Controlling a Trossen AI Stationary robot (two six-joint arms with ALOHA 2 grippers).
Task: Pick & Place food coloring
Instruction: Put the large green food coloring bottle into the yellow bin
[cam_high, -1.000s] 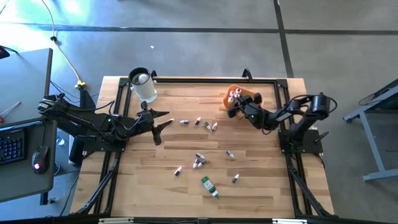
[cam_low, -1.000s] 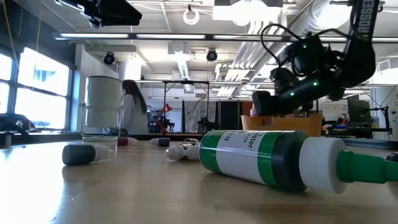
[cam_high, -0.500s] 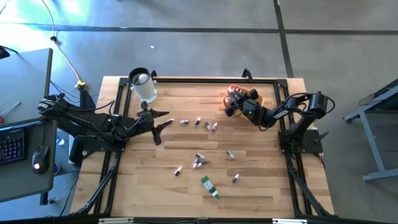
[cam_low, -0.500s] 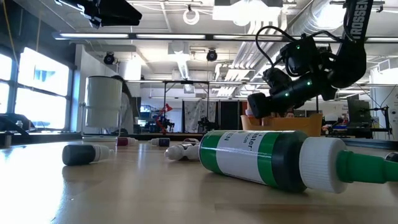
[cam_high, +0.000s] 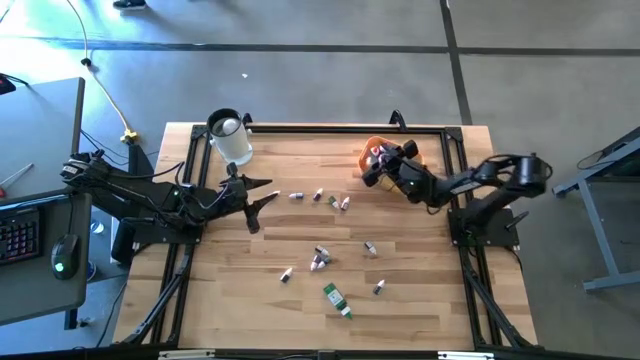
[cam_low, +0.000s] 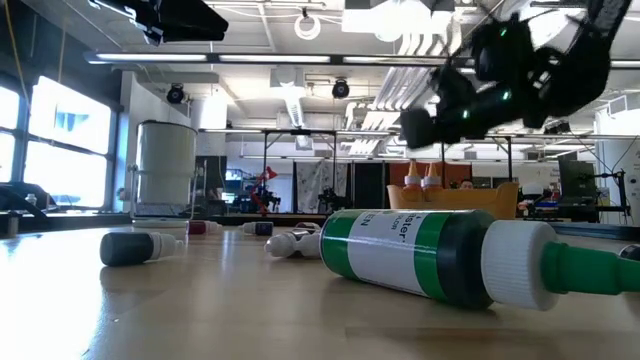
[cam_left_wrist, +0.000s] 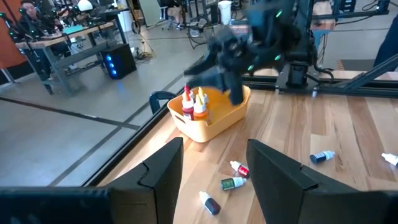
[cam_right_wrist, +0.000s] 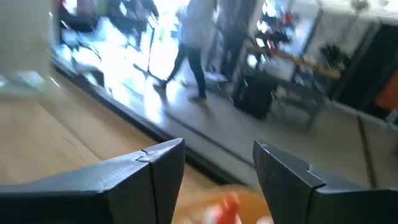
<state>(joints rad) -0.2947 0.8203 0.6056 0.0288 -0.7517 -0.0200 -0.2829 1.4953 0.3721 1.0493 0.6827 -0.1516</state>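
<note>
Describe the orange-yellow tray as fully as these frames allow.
The tray is a small orange-yellow tub with rounded corners that looks like plastic. It sits upright on the wooden table near its far right edge. A few bottles with red and orange tips stand inside. The right pincer hangs open above it, touching nothing.

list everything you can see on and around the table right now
tray: one, orange-yellow, far right of table, bottles standing in it
large green bottle: one, green and white, lying near front edge
small food coloring bottles: about ten, mixed colours, scattered mid-table
white pot: one, far left corner
person: one, walking in room behind
left gripper: open, empty, left of the bottles
right gripper: open, empty, over the tray
</note>
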